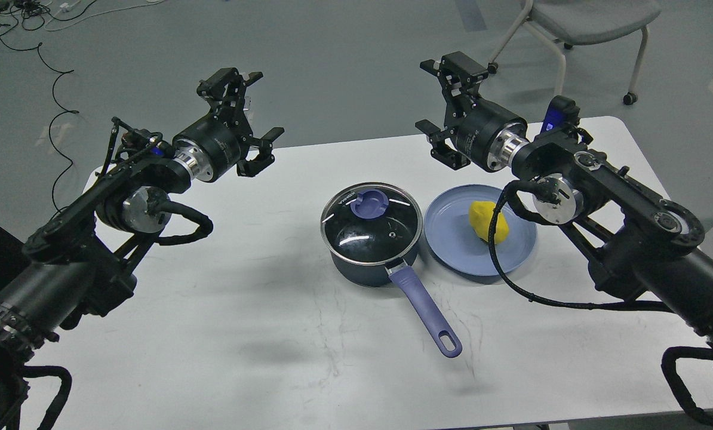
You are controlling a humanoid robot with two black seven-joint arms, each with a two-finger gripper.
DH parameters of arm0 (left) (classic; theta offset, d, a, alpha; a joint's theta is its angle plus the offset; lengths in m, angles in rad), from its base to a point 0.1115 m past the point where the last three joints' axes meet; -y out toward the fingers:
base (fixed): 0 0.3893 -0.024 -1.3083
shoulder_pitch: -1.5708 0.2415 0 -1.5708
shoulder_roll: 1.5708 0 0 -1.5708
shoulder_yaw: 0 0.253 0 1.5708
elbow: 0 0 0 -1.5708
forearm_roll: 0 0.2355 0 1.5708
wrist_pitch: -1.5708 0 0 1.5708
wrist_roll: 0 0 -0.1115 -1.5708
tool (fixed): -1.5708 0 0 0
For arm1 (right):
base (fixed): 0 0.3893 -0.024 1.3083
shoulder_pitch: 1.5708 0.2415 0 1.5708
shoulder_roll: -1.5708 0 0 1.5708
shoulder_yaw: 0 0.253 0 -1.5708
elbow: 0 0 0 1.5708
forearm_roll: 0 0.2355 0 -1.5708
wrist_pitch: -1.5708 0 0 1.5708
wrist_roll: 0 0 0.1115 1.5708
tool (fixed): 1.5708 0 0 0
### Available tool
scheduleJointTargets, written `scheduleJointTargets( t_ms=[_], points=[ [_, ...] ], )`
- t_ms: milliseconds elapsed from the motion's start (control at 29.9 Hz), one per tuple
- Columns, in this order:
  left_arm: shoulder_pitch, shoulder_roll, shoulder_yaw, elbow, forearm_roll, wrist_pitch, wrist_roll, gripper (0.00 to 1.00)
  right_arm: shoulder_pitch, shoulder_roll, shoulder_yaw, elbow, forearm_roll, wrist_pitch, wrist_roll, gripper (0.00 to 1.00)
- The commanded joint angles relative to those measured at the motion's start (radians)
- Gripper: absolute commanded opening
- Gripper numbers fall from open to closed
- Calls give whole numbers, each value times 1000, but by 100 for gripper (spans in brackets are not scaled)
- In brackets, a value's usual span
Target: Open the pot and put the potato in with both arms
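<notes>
The dark navy pot (369,263) stands mid-table with its glass lid (371,223) on, purple knob up, and its purple handle (423,309) pointing toward me. The yellow potato (488,221) lies on a light-blue plate (452,239) just right of the pot. My left gripper (250,112) hovers open, high above the table's far left, well away from the pot. My right gripper (443,106) hovers open above the far edge, behind the plate. Neither holds anything. A black cable from the right arm crosses in front of the potato.
The white table (273,334) ends in a far edge just behind both grippers. A grey chair (583,24) stands on the floor at the back right. Loose cables (46,60) lie on the floor at the back left.
</notes>
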Motion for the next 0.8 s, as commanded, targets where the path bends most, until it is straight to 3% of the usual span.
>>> scheduleJointTargets(
  t_ms=[0, 768],
  points=[
    [18, -2, -4, -5, 0, 1, -1, 98, -8, -1, 3, 3, 0, 3, 0, 99],
    [35, -6, -33, -5, 2, -25, 0, 98, -3, 0, 25, 9, 3, 6, 1, 100]
  ],
)
